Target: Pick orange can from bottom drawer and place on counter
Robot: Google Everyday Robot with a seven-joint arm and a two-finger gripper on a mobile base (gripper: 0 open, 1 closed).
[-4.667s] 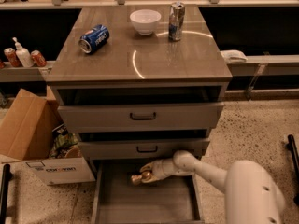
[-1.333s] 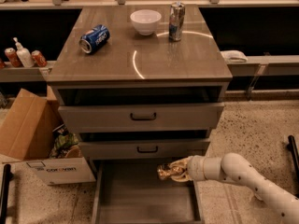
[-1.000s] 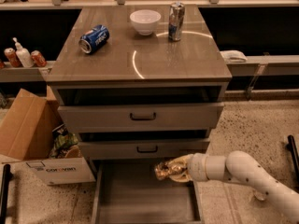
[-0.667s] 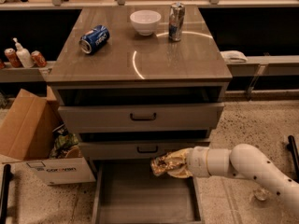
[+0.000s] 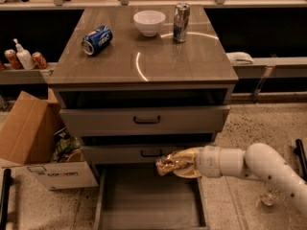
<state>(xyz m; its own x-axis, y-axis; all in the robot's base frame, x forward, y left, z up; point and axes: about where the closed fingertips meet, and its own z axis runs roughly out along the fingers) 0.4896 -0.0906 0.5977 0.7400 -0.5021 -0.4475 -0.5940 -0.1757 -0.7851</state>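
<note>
With the gripper (image 5: 173, 163), clasping the orange can (image 5: 164, 165): clenching tight on the can's right part, leaving its dented left end sticking out, and holding it roughly sideways. Hanging with it in the air over the open bottom drawer (image 5: 144, 202), clear of the drawer's flat grey floor. Sitting level with the face of the middle drawer (image 5: 110, 153), just right of that drawer's black handle (image 5: 151, 153). Joining a thick white arm (image 5: 249, 164) entering low from the right, beside the cabinet.

Lying well above the can and apart from it: the counter (image 5: 192, 61), glossy grey-brown. Carrying a blue can (image 5: 96, 40) lying on its side at rear left, a white bowl (image 5: 149, 22) at rear centre, and a taller silver-and-blue can (image 5: 181, 22) standing upright just right of the bowl.

Resting on the floor left of the cabinet: an open cardboard box (image 5: 29, 133).
</note>
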